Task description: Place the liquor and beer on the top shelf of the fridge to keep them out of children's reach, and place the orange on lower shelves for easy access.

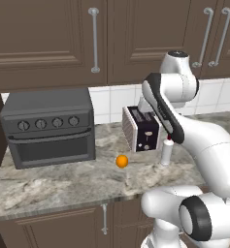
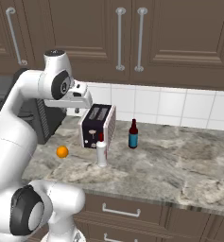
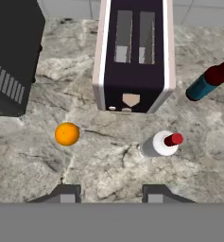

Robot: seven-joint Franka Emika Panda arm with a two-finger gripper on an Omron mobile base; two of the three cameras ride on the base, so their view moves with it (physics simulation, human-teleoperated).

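While the claw (image 3: 108, 194) hung high above the bench (image 3: 108, 165), spread open on nothing, no item had been lifted: the orange (image 3: 67, 133) lay near-left of the toaster (image 3: 132, 56), the liquor (image 3: 159, 143) near-right. The beer (image 2: 133, 134) showed upright right of the toaster in the right base view, hidden from the left one

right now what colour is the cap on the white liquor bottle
Red, on the liquor bottle's narrow neck; clearest in the hand view.

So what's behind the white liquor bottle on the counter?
The toaster stands just behind the liquor, upright on the counter. The toaster hides the wall directly behind it.
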